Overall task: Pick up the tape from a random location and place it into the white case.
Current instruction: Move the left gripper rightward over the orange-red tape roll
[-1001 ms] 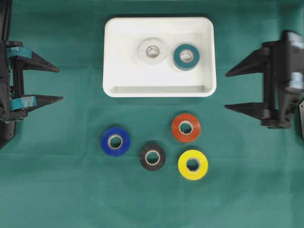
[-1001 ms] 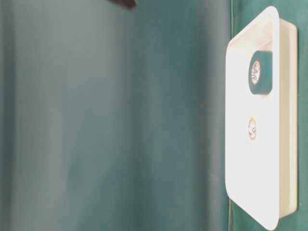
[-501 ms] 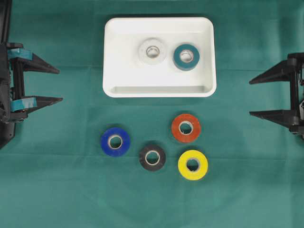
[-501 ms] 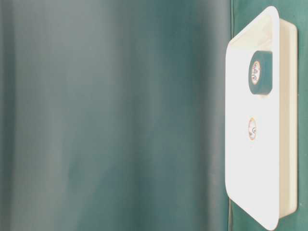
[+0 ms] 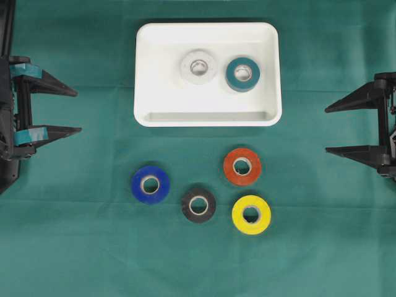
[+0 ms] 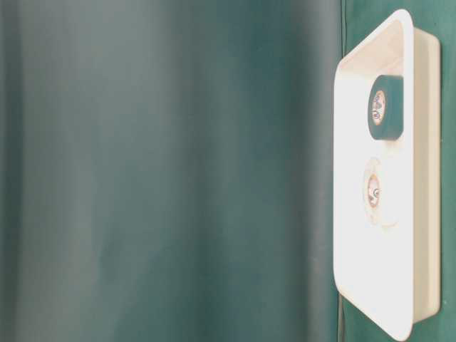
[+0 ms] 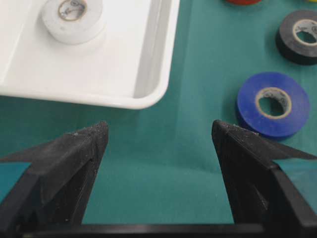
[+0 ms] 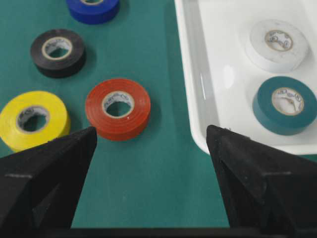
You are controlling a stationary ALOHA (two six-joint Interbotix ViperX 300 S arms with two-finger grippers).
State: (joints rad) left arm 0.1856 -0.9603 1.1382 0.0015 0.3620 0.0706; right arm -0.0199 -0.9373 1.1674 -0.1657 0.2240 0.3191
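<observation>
Overhead view: we noted the case (image 5: 207,114) lying on the green desk (image 5: 74,247), toward the far side. Inside it sat a white roll (image 5: 198,67) and a teal roll (image 5: 242,73), side by side, close but apart.

Four more rolls lay flat on the cloth nearer us: blue (image 5: 150,184), black (image 5: 198,205), orange (image 5: 242,166), yellow (image 5: 251,215). Orange lay nearest the case; black sat between blue and yellow.

Left pincer (image 5: 77,111) rested at the left edge, jaws spread, grasping nothing. Right pincer (image 5: 328,129) sat at the right edge, likewise released and empty. Both were well apart from every roll.

From the left wrist we saw the case corner and the blue roll ahead of the spread jaws. From the right wrist, the orange roll lay just beyond the gap.
</observation>
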